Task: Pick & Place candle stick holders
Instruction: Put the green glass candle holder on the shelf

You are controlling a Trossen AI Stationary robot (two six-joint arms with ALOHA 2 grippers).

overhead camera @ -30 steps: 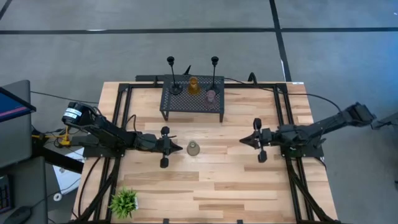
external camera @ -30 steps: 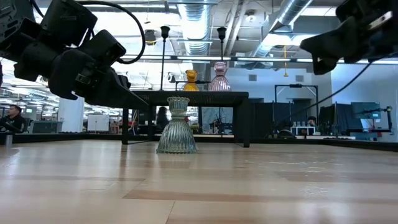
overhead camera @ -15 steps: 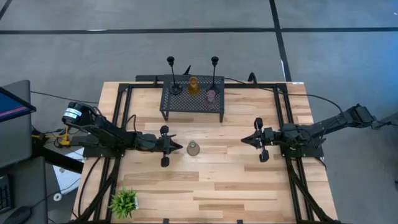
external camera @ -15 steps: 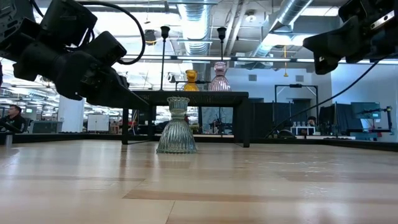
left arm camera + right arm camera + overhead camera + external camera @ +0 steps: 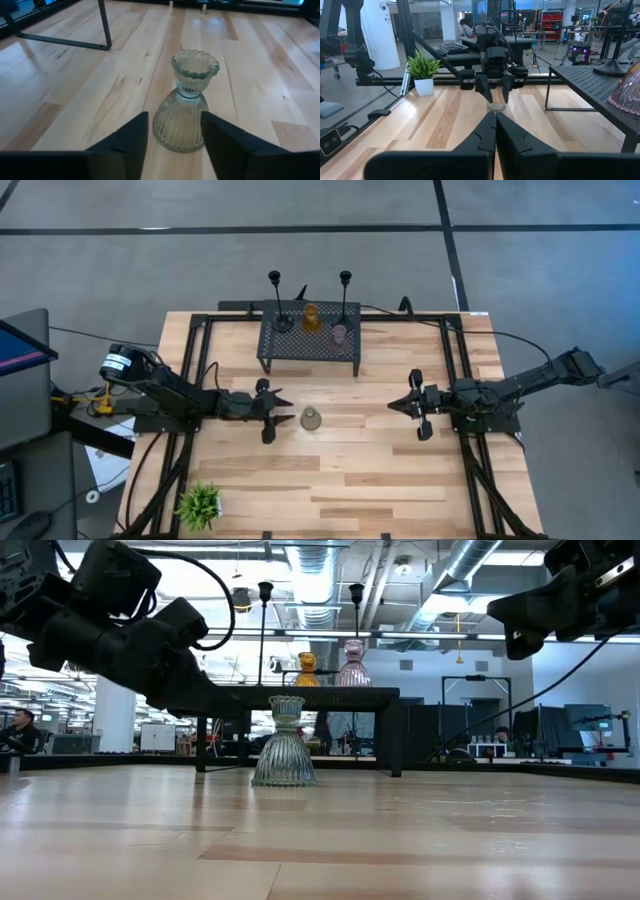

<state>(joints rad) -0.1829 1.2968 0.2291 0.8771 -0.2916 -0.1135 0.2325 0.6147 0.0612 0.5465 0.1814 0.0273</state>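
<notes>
Presently, grey-green ribbed glass candle holder (image 5: 186, 102): upright on counter (image 5: 380, 470), unheld.
Left tool (image 5: 172, 135): spread, just short of it for grasping.
Right tool (image 5: 405, 406): pressed together, waiting.

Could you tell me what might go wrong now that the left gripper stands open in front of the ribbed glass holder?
1. The left gripper has its fingers open just short of the grey-green glass holder; pushing forward off-centre, a finger could topple it.
2. The holder narrows at its neck, so a grasp there may slip.
3. The mesh stand already carries four holders, so placing a fifth could knock one off.
</notes>
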